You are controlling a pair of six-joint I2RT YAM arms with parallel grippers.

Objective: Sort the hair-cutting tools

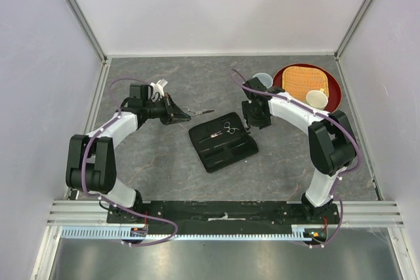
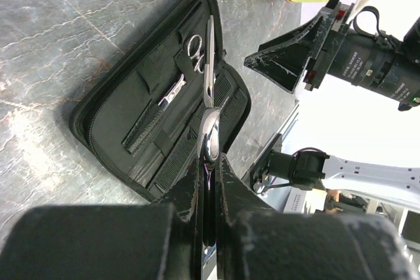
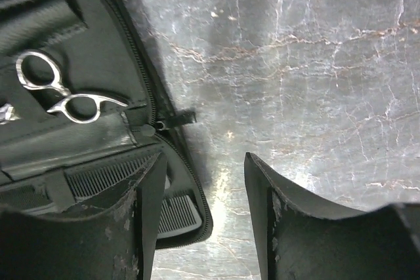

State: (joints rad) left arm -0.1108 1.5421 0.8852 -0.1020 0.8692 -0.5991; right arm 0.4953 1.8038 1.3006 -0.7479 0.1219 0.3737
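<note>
Clamping silver scissors [image 2: 208, 129], left end effector [image 2: 209, 162] sits closed; right end effector [image 3: 205, 162] gapes, seemingly empty.

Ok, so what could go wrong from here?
1. The left gripper pinches the scissors only at the handle end, blades sticking out; they could swivel or slip free.
2. The right gripper hangs open over the rim of the case by the zipper; it could snag there and drag the case, shifting the second scissors inside.
</note>
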